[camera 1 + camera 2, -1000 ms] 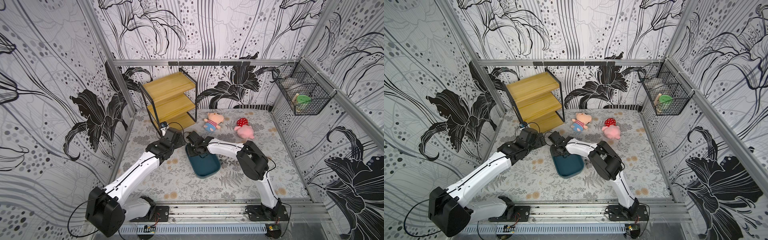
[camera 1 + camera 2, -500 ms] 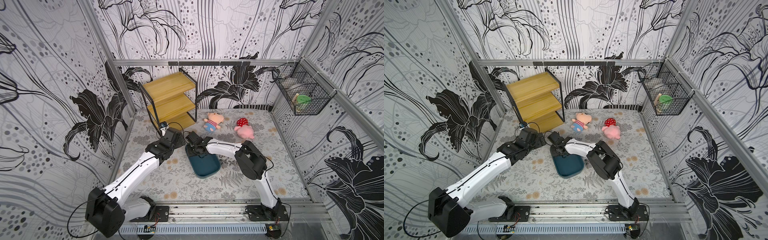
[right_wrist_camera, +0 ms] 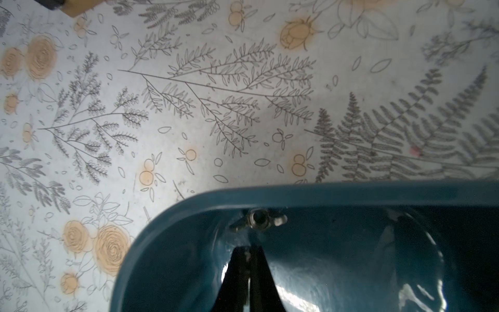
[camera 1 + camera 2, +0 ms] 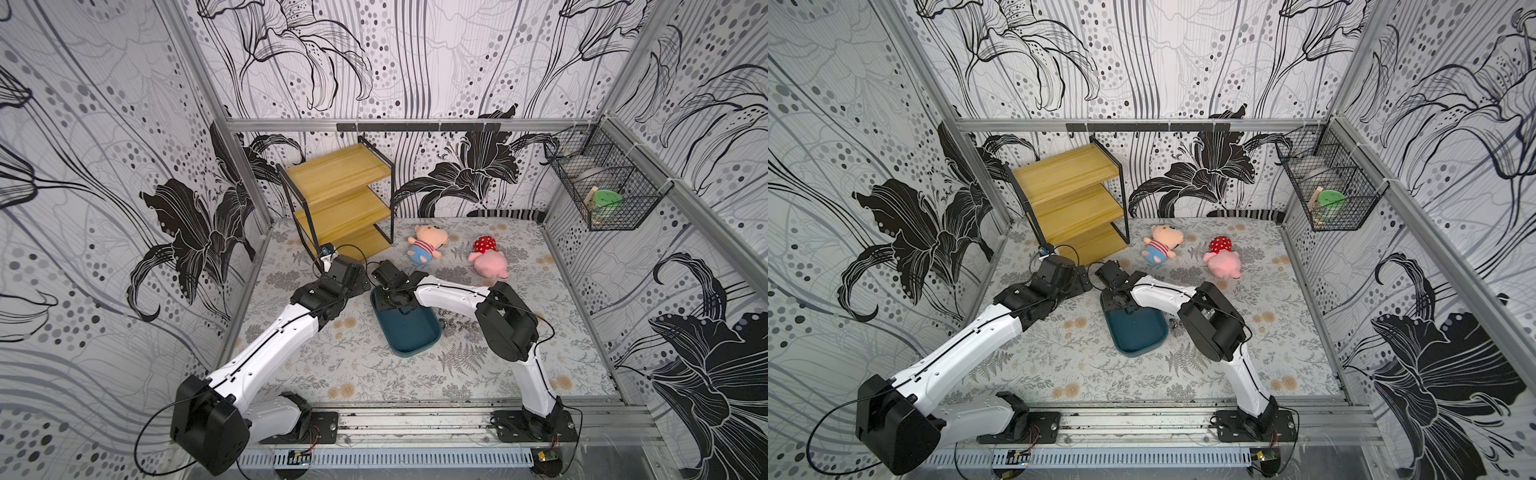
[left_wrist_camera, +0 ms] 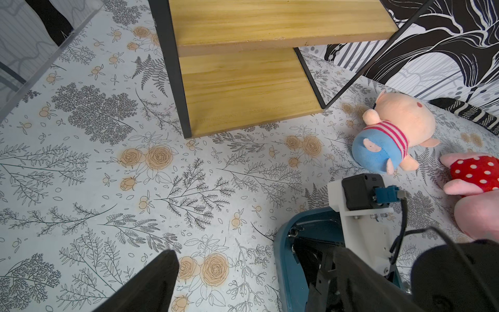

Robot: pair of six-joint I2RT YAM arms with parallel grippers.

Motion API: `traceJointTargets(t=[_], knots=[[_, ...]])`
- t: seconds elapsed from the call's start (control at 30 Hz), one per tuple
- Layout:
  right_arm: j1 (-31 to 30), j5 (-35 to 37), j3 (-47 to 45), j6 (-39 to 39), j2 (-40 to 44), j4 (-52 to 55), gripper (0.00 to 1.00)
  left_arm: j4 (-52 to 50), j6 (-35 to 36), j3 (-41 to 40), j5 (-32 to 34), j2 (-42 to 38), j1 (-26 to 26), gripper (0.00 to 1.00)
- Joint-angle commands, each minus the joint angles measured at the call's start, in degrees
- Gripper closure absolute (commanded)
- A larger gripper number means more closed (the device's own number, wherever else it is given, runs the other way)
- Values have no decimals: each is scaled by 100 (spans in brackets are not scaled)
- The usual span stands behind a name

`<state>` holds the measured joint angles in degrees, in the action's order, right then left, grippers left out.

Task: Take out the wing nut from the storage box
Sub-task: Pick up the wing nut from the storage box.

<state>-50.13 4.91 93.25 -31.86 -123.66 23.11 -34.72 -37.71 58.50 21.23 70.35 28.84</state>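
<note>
The shallow plastic storage box [image 4: 411, 334] is dark teal-blue; the metal wing nut [image 3: 258, 219] is silvery grey. The counter [image 4: 374, 374] shows pale cloth printed with grey ferns and peach roses. The three-tier wooden shelf [image 4: 340, 174] is honey-yellow, black-framed. The peach plush pig [image 4: 424, 245] wears red-and-white stripes and blue; the pink plush pig [image 4: 487, 259] wears red with white dots.

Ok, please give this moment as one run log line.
right gripper: shut, inside box | nut: at box wall, ahead of tips, not gripped | left gripper: open, near box
</note>
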Motion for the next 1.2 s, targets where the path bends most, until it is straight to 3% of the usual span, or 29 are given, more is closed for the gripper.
traceJointTargets(t=[0.0, 0.7, 1.17], knots=[[-30, 134, -40, 123, 276, 190, 99, -8, -1, 230, 51, 31, 25, 5], [151, 230, -737, 263, 1527, 382, 99, 44, 11, 320, -1, 164, 54, 5], [1373, 300, -2464, 364, 3236, 404, 99, 71, -8, 267, 20, 129, 69, 5]])
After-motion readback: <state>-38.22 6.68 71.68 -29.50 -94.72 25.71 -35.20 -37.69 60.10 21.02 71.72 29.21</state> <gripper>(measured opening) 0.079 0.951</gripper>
